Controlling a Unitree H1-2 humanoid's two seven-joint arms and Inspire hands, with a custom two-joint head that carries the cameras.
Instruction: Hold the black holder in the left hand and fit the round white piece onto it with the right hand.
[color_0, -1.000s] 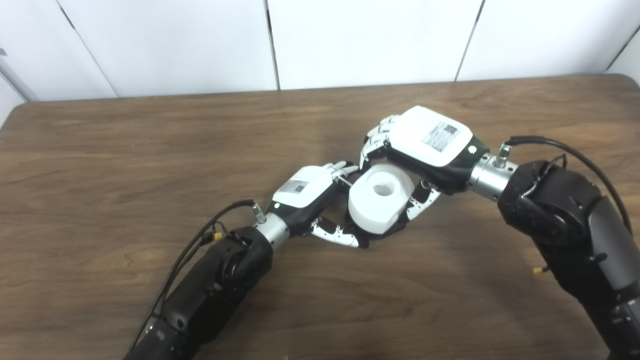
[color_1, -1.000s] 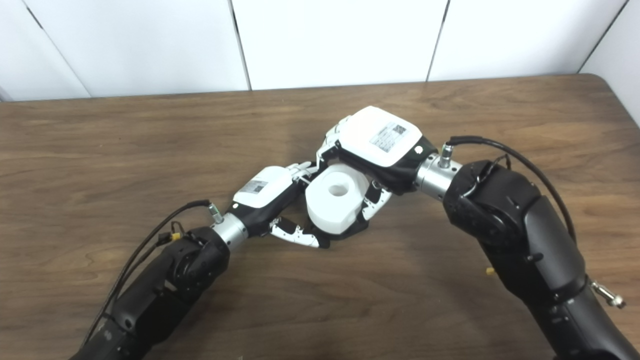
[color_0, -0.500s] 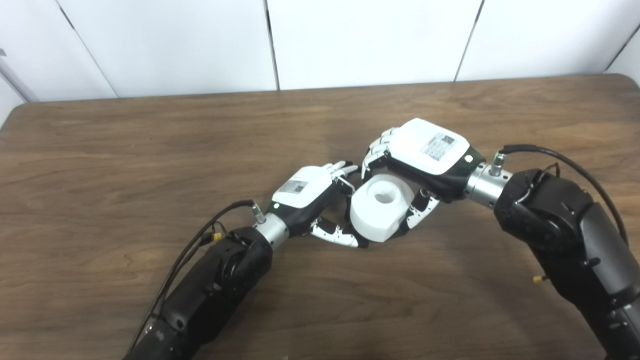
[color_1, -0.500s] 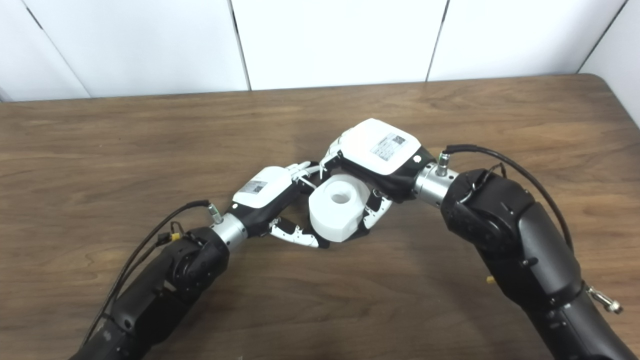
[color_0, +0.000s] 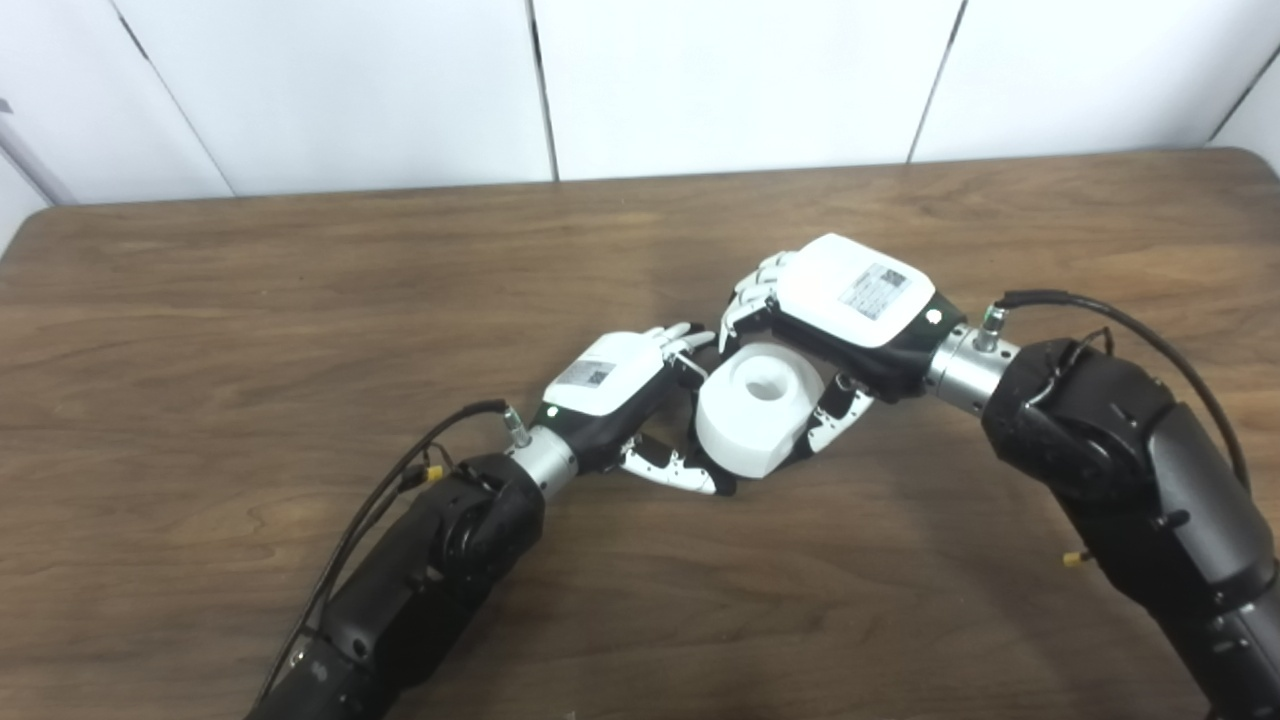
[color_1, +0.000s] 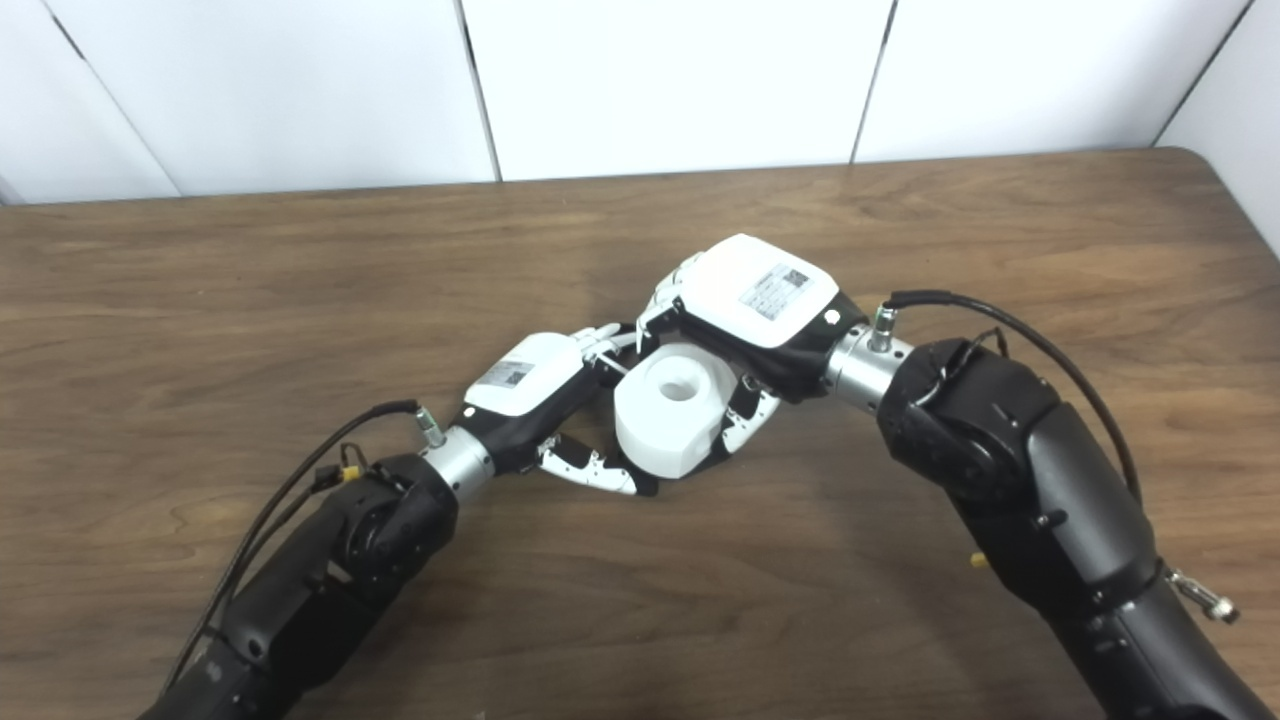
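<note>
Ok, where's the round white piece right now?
Mid-table in both eye views: the round white piece sits under the right hand, gripped by its fingers, with the left hand touching its left side.

Wide bare wooden table to the left, far side and far right: open passage everywhere there. Blocked at mid-table by the left hand and right hand, meeting around the round white piece, fingers wrapped on both sides. No gap visible between the two hands. Near side crossed by both forearms, with bare table between them.
</note>
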